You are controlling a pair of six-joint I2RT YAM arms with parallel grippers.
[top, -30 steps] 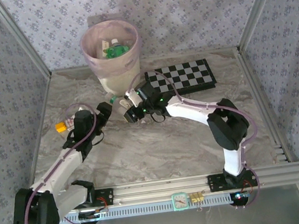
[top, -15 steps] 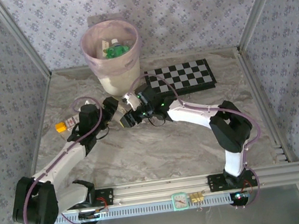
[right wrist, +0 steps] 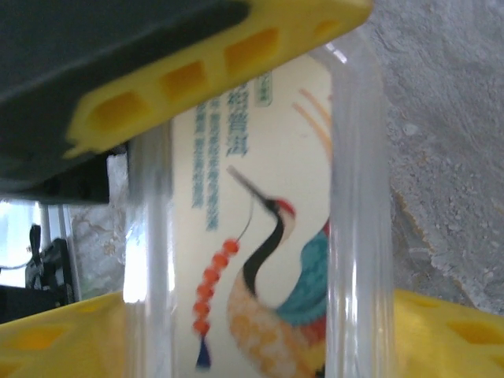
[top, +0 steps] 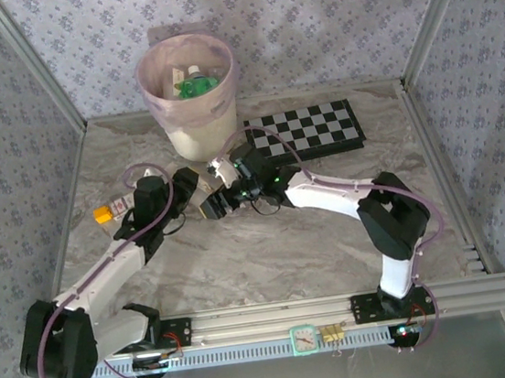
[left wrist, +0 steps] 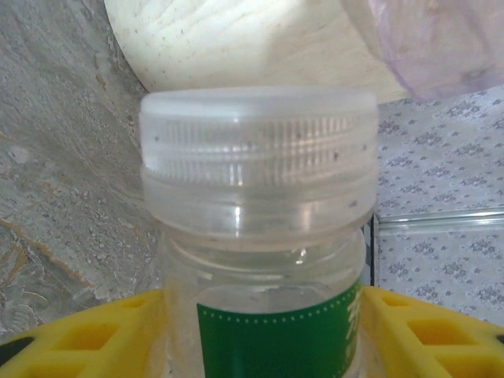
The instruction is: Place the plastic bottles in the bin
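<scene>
Arms reach inward; left gripper (top: 194, 186), right gripper (top: 216, 202) meet tip-to-tip.

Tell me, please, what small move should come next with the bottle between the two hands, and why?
Probably ease the right hand back off the clear bottle. The left hand grips it just below the cap, the right hand's fingers flank its label, and the bin stands just behind, so the left could then lift it in.

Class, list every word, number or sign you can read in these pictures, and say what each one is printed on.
Nothing reads clearly enough to quote.
Cream label on the clear bottle: green Chinese characters beside a crane drawing, too blurred to read.
Green label below the white cap: one white character, cut off at the edge.
</scene>
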